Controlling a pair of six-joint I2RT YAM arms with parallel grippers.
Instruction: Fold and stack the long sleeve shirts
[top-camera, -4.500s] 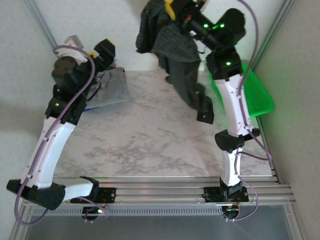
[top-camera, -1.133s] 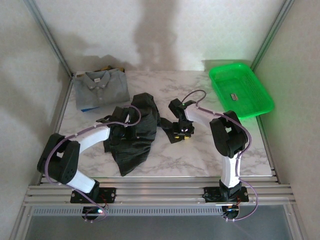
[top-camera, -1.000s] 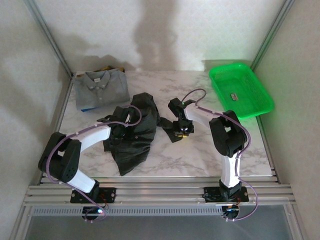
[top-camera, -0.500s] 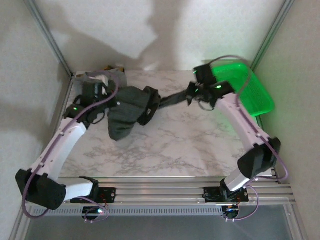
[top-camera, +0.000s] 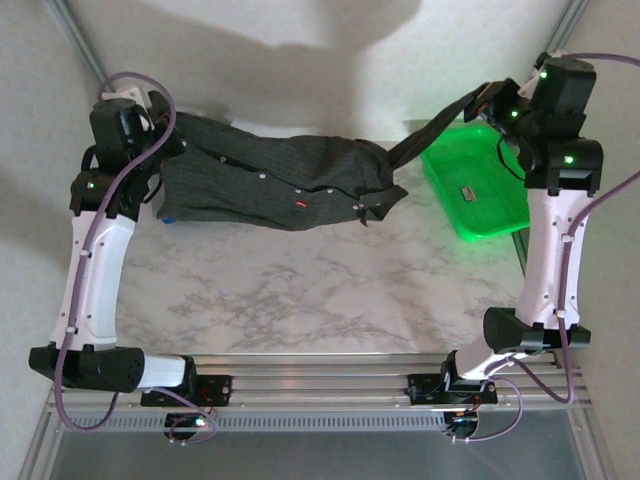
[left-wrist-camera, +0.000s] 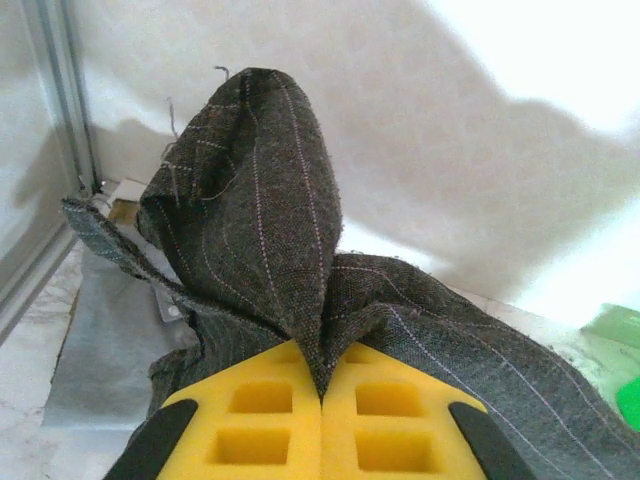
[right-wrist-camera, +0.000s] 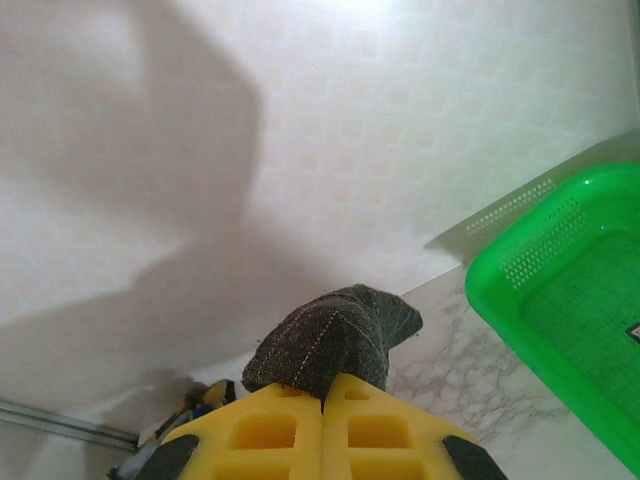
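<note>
Both arms raised at the far side of the table (top-camera: 300, 290).

Left gripper (top-camera: 158, 135), far left: yellow pads pressed together, pinching a fold of the dark striped shirt (top-camera: 280, 175). In the left wrist view the cloth bunches up out of the seam between the pads (left-wrist-camera: 260, 420).

Right gripper (top-camera: 490, 100), far right, above the green basket (top-camera: 490, 215): pads closed on a narrow end of the same shirt (right-wrist-camera: 335, 335).

Shirt hangs stretched between the two grippers. It is broad at the left, narrows to a strip at the right, and sags in the middle over the far edge of the marble top.

Grey-blue shirt (left-wrist-camera: 100, 340) lies flat on the table at far left, under the hanging cloth.
</note>
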